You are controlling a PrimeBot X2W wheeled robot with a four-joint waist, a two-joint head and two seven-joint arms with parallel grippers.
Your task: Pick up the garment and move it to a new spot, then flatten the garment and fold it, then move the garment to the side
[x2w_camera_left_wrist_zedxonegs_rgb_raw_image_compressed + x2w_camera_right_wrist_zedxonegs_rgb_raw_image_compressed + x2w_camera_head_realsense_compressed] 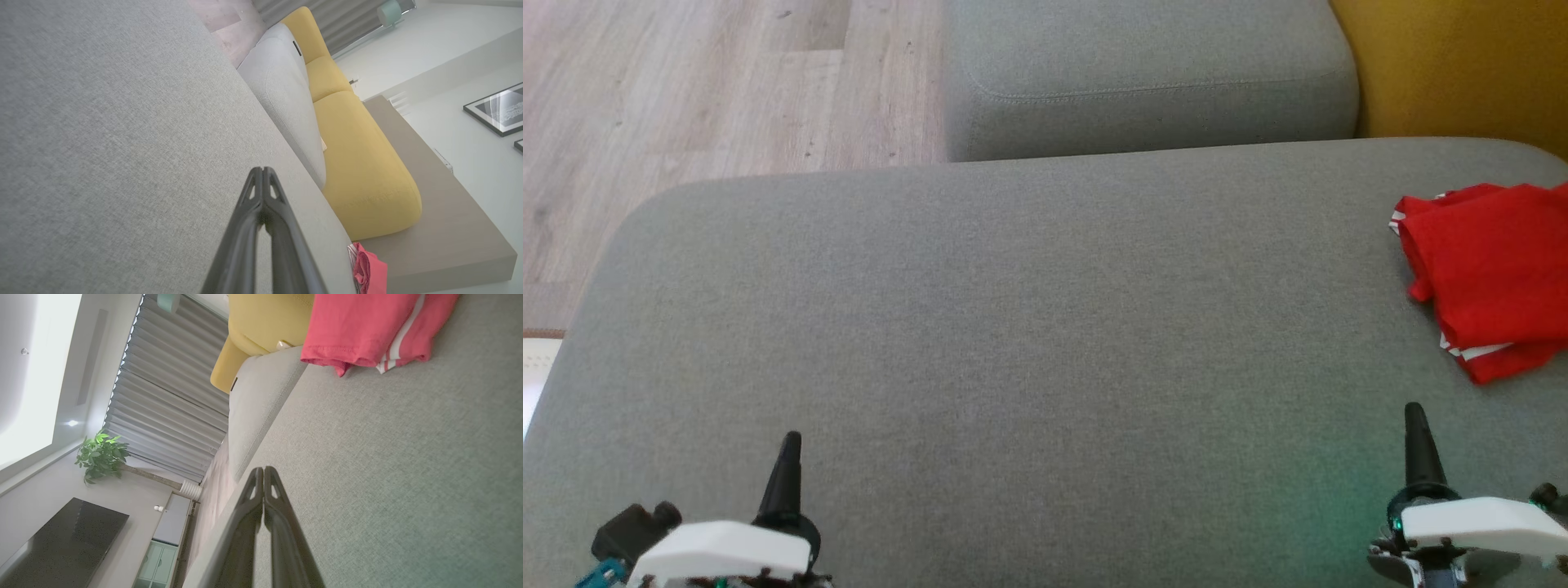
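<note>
One red garment (1490,273), folded, at right edge of grey seat (1013,327). Lies ahead and right of right claw (1416,420); well apart from left claw (789,449). Both claws clenched, empty. Long axis unclear. Nearer: right claw.

The red garment (1490,273) runs off the right edge of the head view, its far side unseen; the top edge crops it in the right wrist view. The yellow cushion (1454,65) is cut at upper right.
</note>
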